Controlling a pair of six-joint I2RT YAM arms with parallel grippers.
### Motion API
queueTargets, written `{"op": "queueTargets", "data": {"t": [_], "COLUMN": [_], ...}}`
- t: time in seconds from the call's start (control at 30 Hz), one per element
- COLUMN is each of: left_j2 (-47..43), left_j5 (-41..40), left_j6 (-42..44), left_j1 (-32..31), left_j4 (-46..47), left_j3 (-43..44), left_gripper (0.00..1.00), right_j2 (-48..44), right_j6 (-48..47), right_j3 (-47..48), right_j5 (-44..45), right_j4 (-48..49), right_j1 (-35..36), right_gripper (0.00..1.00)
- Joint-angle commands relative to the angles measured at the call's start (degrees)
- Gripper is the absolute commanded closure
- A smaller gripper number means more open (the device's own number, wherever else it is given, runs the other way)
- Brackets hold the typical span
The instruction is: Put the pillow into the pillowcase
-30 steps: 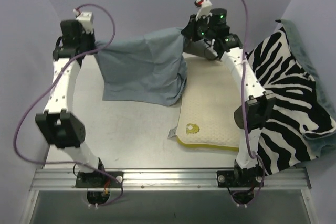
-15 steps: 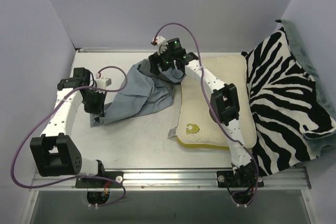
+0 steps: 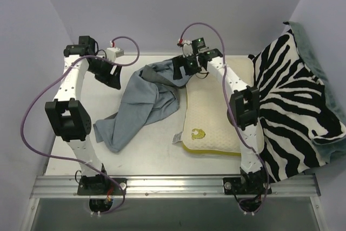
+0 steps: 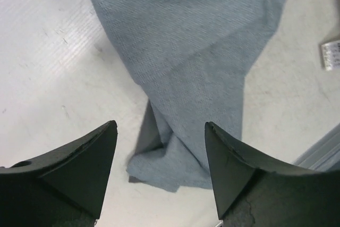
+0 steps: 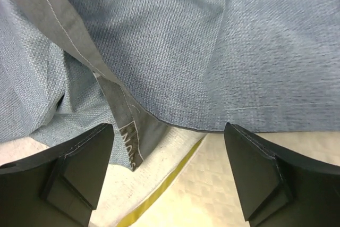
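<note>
The blue-grey pillowcase (image 3: 141,104) lies crumpled on the table, stretched from the pillow's far left corner down toward the front left. The cream pillow (image 3: 216,114) with its yellow edge band and logo lies flat to the right of it, its far left corner covered by the cloth. My left gripper (image 3: 112,77) hangs open above the table, left of the pillowcase (image 4: 186,51), with nothing between its fingers. My right gripper (image 3: 181,72) is open over the pillowcase (image 5: 159,35) where a hem laps onto the pillow (image 5: 228,184), holding nothing.
A zebra-striped cloth (image 3: 297,96) with green backing covers the right side, touching the pillow's right edge. The pillow's white tag (image 3: 177,137) sticks out onto bare table. Grey walls close in the left, back and right. A metal rail (image 3: 173,183) runs along the front.
Both grippers have opened and let go of the pillowcase, which has dropped into a crumpled strip on the table. The left arm has moved toward the front and slightly right; the right has moved toward the front and slightly left.
</note>
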Motion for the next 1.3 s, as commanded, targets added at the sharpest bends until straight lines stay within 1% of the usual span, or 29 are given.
{"op": "queueTargets", "data": {"t": [0.0,0.07,0.1,0.13,0.2,0.23,0.3,0.33,0.37,0.43,0.47,0.53,0.57,0.67,0.7,0.73,0.77,0.8,0.83,0.87,0.9,0.93,0.97,1.03,1.1,1.13,1.2,1.23,1.27], "left_j2": [10.5,16.5,18.3,19.8,22.3,22.9,22.7,22.4,22.0,21.7,20.1,16.3,11.1,-1.1,-4.0,-6.6,-11.7,-14.0,-17.8,-19.2,-20.4,-22.2,-23.0,-22.9,-20.6,-16.6,-11.3,-5.0,-1.5], "left_j5": [-0.9,-2.5,-2.0,-1.3,-1.4,-1.4,-0.7,-0.6,-0.8,-1.0,-0.7,1.2,1.7,2.5,1.7,0.7,0.2,-0.1,-0.6,-0.7,-1.1,-1.6,-2.4,-1.7,-0.8,0.4,2.6,3.0,3.0], "left_j6": [-2.2,-5.1,-5.7,-6.4,-7.0,-7.3,-7.6,-8.5,-8.8,-9.1,-8.8,-7.5,-6.9,-2.2,0.1,5.8,8.4,10.6,14.1,16.5,18.5,18.9,17.2,14.3,11.1,8.3,5.0,2.0,0.6], "left_j1": [0.4,-0.5,-0.7,-1.1,-1.9,-3.9,-5.6,-6.2,-6.7,-7.2,-6.9,-4.5,-3.5,1.4,1.7,1.7,0.5,-0.4,-1.7,-5.8,-7.6,-9.5,-10.5,-9.8,-8.6,-8.3,-7.9,-8.0,-8.2], "left_j4": [4.4,6.0,6.0,6.1,7.5,8.3,12.2,13.6,15.1,14.9,14.2,14.1,14.0,11.3,9.3,7.1,2.7,0.8,-0.9,-5.5,-6.9,-7.9,-5.7,-2.9,2.6,4.0,8.7,9.9,12.1], "left_j3": [7.2,10.4,12.7,13.2,12.8,10.9,7.9,4.7,3.6,2.0,-0.3,-4.7,-9.9,-17.7,-21.5,-23.5,-25.3,-28.7,-29.9,-31.0,-31.8,-32.5,-32.6,-29.5,-25.1,-18.6,-11.7,-5.0,-0.6], "left_gripper": [0.25,0.24,0.24,0.24,0.24,0.26,0.29,0.37,0.46,0.73,0.99,1.00,1.00,1.00,1.00,1.00,1.00,1.00,1.00,0.95,0.79,0.44,0.34,0.22,0.20,0.20,0.20,0.19,0.19], "right_j2": [4.3,7.1,7.9,9.2,10.0,10.2,9.9,9.2,8.7,6.9,6.3,4.1,3.5,1.4,1.1,0.7,0.4,0.1,-0.9,-1.7,-2.5,-4.5,-5.5,-8.4,-9.9,-11.2,-11.9,-11.9,-11.8], "right_j6": [2.7,4.5,4.4,4.2,3.5,3.3,3.4,3.4,3.7,4.3,5.5,6.3,6.9,7.7,7.3,7.2,7.2,7.0,6.4,6.3,6.2,6.4,6.7,7.6,8.2,7.8,6.3,6.5,7.4], "right_j3": [3.8,5.8,7.9,8.8,10.2,10.7,10.9,10.9,10.9,10.9,11.0,11.1,11.6,12.4,12.6,12.6,12.6,12.0,11.6,10.8,9.6,6.8,5.1,0.0,-3.5,-6.8,-8.8,-9.3,-9.2], "right_j5": [-1.1,-0.7,-0.9,-0.5,0.2,1.2,1.1,1.1,1.7,2.4,3.1,3.8,4.8,5.9,6.2,6.0,5.2,1.6,0.3,-1.1,-2.1,-4.5,-5.7,-8.5,-12.7,-13.6,-13.4,-13.1,-13.0], "right_j4": [-5.8,-5.9,-6.1,-6.1,-6.1,-6.0,-5.9,-6.0,-5.8,-5.1,-4.6,-3.1,-2.6,-1.2,-1.1,-1.1,-1.2,-1.5,-2.9,-3.6,-4.3,-5.8,-6.7,-9.1,-10.0,-10.1,-10.1,-10.0,-10.1], "right_j1": [1.2,1.1,1.2,1.1,1.1,0.9,0.1,-0.4,-0.8,-2.5,-3.2,-5.4,-6.2,-8.5,-8.8,-9.2,-9.2,-9.1,-9.0,-8.1,-7.7,-7.2,-6.3,-5.5,-4.2,-3.9,-2.9,-2.9,-3.0], "right_gripper": [0.12,0.13,0.16,0.30,0.50,0.66,0.83,0.97,1.00,1.00,1.00,1.00,1.00,1.00,1.00,1.00,1.00,1.00,0.88,0.74,0.60,0.40,0.36,0.36,0.38,0.38,0.35,0.34,0.32]}}
